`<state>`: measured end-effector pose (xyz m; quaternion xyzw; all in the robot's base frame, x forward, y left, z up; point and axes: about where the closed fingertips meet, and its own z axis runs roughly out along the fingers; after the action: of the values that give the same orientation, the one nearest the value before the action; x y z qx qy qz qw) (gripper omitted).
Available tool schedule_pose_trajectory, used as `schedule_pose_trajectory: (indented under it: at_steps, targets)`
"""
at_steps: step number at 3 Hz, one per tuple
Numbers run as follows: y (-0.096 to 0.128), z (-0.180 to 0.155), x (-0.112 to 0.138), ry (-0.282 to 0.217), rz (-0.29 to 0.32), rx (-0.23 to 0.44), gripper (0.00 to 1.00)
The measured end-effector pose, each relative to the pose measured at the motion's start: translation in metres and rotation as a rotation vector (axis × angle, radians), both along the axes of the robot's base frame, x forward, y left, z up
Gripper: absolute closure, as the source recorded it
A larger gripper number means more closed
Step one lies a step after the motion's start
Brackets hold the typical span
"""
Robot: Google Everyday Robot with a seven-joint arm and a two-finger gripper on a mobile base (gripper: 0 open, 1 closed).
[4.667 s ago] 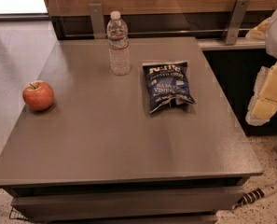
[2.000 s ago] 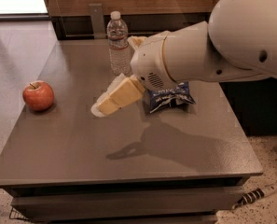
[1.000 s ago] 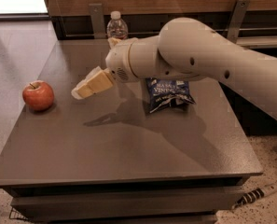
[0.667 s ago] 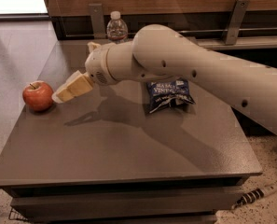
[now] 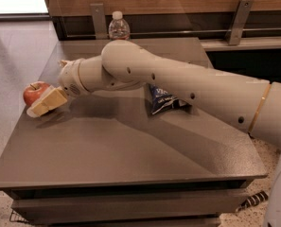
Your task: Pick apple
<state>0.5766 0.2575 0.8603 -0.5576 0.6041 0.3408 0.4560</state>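
Note:
The apple [image 5: 34, 91] is small, round and red, and sits near the left edge of the grey table [image 5: 130, 150]. My gripper [image 5: 41, 104] has reached across the table from the right. It sits right against the apple's near, lower-right side and covers part of it. My cream arm [image 5: 178, 84] stretches over the middle of the table. The gripper is open and does not hold the apple.
A water bottle [image 5: 118, 28] stands at the back of the table, mostly hidden by my arm. A dark blue chip bag [image 5: 162, 100] lies mid-table, partly under the arm. A wooden wall with metal brackets [image 5: 237, 20] runs behind. The floor drops away on the left.
My arm has swung left across the table from the right side. The gripper went from the table's right side to right against the apple. The apple, bottle and bag have stayed in place.

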Motion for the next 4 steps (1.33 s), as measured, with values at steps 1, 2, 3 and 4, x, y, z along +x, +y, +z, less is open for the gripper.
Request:
schedule_pose_trajectory:
  at_steps: [1, 2, 3, 4]
  targets:
    - [0.009, -0.011, -0.013, 0.013, 0.023, 0.031, 0.00]
    - [0.012, -0.012, -0.033, 0.003, 0.030, 0.049, 0.14]
    - [0.014, -0.012, -0.036, 0.003, 0.035, 0.050, 0.36]
    - [0.015, -0.012, -0.038, 0.002, 0.039, 0.050, 0.59]
